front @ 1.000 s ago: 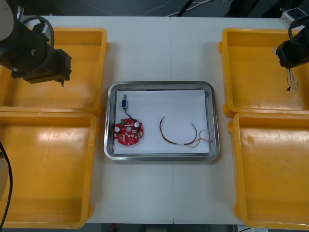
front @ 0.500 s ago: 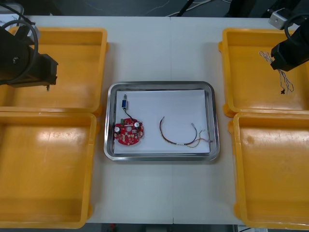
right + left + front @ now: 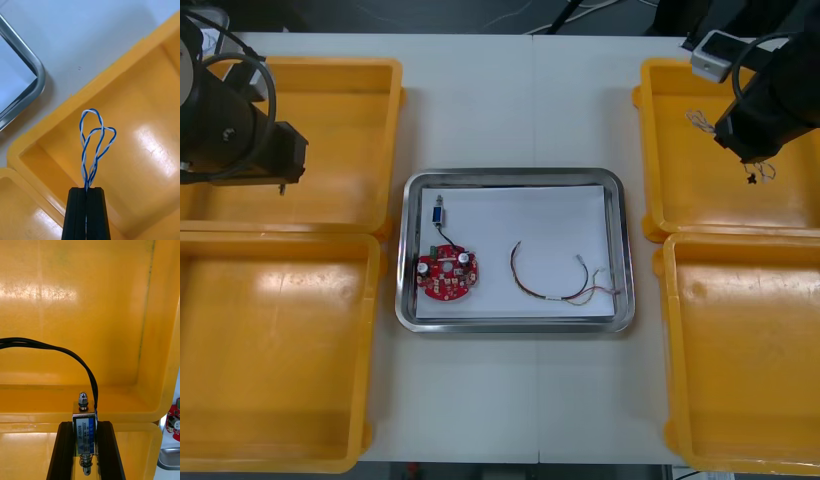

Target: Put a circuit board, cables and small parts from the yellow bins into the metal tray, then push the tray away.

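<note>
My left gripper [image 3: 85,423] is shut on a small metal part [image 3: 85,425] with a black cable [image 3: 56,349] arching off it, above the far-left yellow bin [image 3: 350,80]. Over the far-right yellow bin [image 3: 680,200], my right gripper [image 3: 86,189] is shut on a twisted blue and white cable [image 3: 93,146]; the cable's loops [image 3: 700,120] hang beside the arm. The metal tray [image 3: 510,176], white inside, holds a round red circuit board [image 3: 446,274], a small metal part [image 3: 438,215] with a black lead, and a red and yellow cable [image 3: 565,288].
Two more yellow bins lie at the near left [image 3: 280,400] and near right [image 3: 740,400], both bare inside. The tray's rounded corner [image 3: 35,80] lies just beyond the far-right bin's rim in the right wrist view. Bare table runs in front of and behind the tray.
My right arm has carried the blue and white cable left, toward the tray side of the far-right bin. My left arm shifted left early on and has since moved slightly back right.
</note>
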Robot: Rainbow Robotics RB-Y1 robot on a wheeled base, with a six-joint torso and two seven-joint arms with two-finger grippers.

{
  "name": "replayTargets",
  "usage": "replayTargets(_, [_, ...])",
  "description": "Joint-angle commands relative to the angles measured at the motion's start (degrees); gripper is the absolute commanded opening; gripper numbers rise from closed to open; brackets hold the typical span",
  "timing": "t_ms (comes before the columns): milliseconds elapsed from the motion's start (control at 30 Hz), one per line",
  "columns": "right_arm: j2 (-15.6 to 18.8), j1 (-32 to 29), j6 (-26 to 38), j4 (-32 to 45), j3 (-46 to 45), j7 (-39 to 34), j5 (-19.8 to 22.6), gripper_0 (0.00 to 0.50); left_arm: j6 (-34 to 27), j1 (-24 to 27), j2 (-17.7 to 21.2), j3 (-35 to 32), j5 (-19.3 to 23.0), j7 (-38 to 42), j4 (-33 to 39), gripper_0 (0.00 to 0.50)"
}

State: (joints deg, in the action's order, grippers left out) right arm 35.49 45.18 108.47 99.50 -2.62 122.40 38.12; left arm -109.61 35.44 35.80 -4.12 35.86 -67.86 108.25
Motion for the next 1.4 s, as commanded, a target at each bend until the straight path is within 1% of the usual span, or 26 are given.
replayTargets(33, [2.0, -0.1, -2.7, 3.3, 6.0, -0.5, 2.8, 0.000, -0.4, -0.7, 2.6, 0.5, -0.3, 2.6, 2.0, 0.000])
replayTargets(167, [1.8, -0.1, -4.8, 4.7, 9.7, -0.4, 4.9, 0.000, -0.4, -0.7, 2.6, 0.5, -0.3, 2.6, 2.0, 0.000])
replayTargets(267, [1.7, -0.1, -6.1, 5.8, 12.5, -0.4, 5.2, 0.000, -0.4, -0.7, 2.6, 0.5, -0.3, 2.7, 2.0, 0.000])
replayTargets(700, [1.7, -0.1, -12.8, 7.5, 21.7, -2.3, 4.1, 0.000, -0.4, -0.7, 2.6, 0.4, -0.3, 2.8, 2.1, 0.000])
replayTargets(867, [1.2, -0.1, -16.0, 7.5, 26.2, -2.9, 1.7, 0.000, -0.4, -0.7, 2.6, 0.4, -0.3, 2.8, 2.2, 0.000])
replayTargets(1000, [0.5, -0.1, -17.1, 7.3, 28.6, -3.3, 0.0, 0.000, -0.4, -0.7, 2.6, 0.4, -0.3, 2.8, 2.1, 0.000])
replayTargets(1200, [-2.3, -0.1, -17.3, 5.4, 30.2, -3.1, -1.0, 0.000, -0.4, -0.7, 2.6, 0.5, -0.3, 2.8, 2.1, 0.000])
replayTargets(1400, [-4.7, 2.4, -17.9, 4.8, 37.0, -4.6, -6.7, 0.000, -0.4, -0.7, 2.6, 0.4, -0.3, 2.8, 2.1, 0.000])
